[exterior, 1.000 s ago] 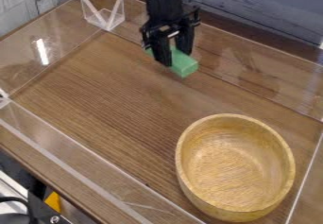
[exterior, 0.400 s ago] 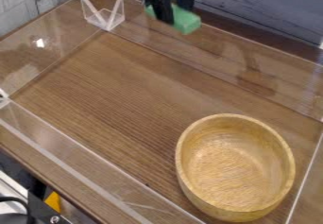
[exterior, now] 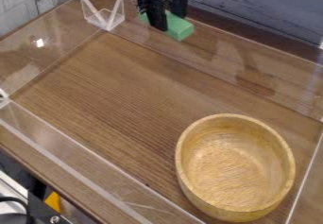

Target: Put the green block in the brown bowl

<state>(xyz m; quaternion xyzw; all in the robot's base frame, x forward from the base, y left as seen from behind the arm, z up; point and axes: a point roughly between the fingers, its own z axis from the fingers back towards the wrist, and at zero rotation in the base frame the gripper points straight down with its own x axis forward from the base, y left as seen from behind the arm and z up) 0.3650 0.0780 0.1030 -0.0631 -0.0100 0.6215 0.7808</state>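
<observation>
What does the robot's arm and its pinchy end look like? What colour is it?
Only the bottom of it shows, at the top edge of the picture. The end effector is black all over, made of blocky, boxy parts, with two short, straight black fingers pointing down. No stickers or writing can be made out, and no cables are clear. The rest of the arm is cut off.

- You see a bright green block (exterior: 182, 26) in a black gripper (exterior: 165, 16).
- Your bowl (exterior: 235, 164) is light tan wood, grain visible.
- The table (exterior: 113, 95) shows brown, streaked woodgrain.
</observation>
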